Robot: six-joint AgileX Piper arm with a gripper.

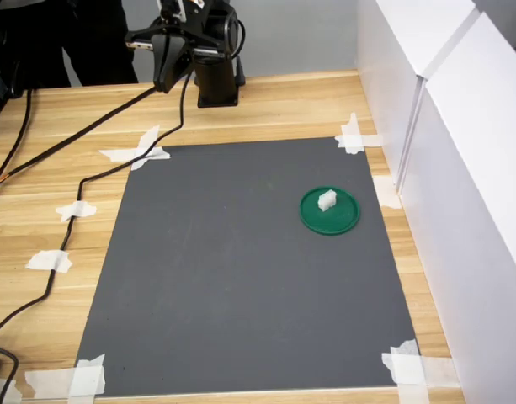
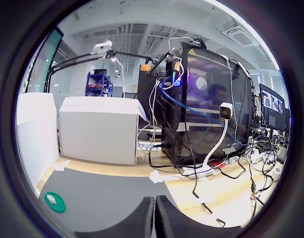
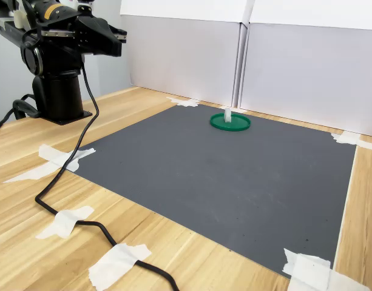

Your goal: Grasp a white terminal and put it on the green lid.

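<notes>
A small white terminal (image 1: 327, 200) stands on the green lid (image 1: 343, 220), which lies on the dark grey mat toward the first exterior view's right. The second exterior view shows the terminal (image 3: 227, 114) upright on the lid (image 3: 241, 123) near the white wall. My gripper (image 1: 168, 77) is pulled back high beside the arm's base, far from the lid, and it appears there too (image 3: 117, 43). In the wrist view its fingers (image 2: 142, 220) press together with nothing between them, and the lid (image 2: 60, 206) with the terminal (image 2: 52, 199) appears small and distant.
The grey mat (image 1: 241, 278) is taped at its corners to a wooden table (image 1: 64, 168). A black cable (image 1: 72, 181) runs across the wood beside the mat. White panels (image 1: 460, 168) wall off the first exterior view's right. The arm's black base (image 1: 217, 84) stands behind the mat.
</notes>
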